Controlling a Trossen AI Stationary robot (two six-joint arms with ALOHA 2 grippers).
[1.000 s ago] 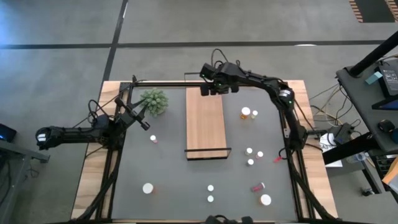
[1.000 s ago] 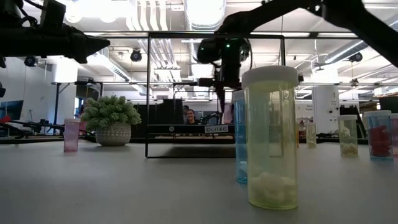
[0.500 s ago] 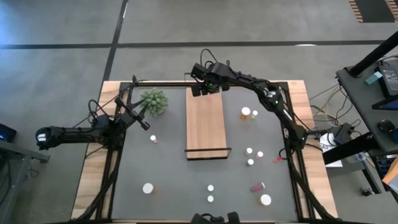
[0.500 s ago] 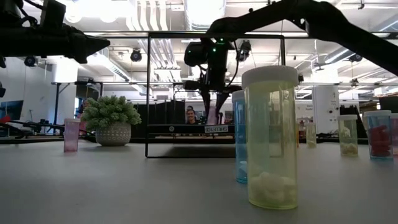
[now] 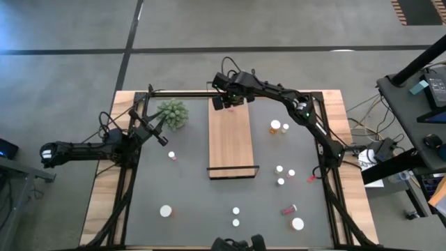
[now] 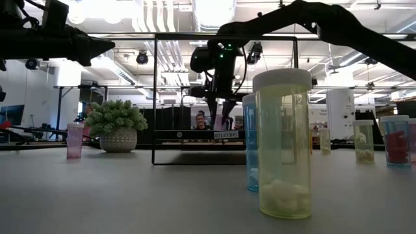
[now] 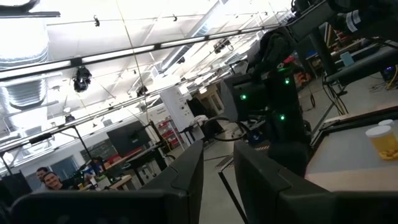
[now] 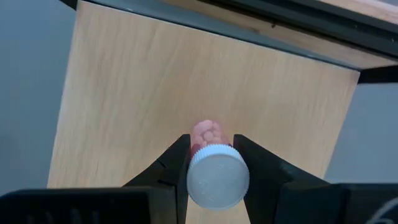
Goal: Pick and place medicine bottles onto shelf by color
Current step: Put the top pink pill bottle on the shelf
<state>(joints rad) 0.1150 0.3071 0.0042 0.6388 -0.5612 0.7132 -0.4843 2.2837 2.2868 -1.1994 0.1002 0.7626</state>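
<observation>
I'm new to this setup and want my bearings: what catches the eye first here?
The right gripper holds a pink bottle with a white cap above the far end of the shelf. More bottles dot the grey table, and a big yellowish bottle looms in the low view.

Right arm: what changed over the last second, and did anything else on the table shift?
The right gripper slid from over the shelf's far right corner toward its far left corner, still clamped on a white-capped pink bottle above the board. The left gripper stayed near the plant, and the loose bottles did not move.
</observation>
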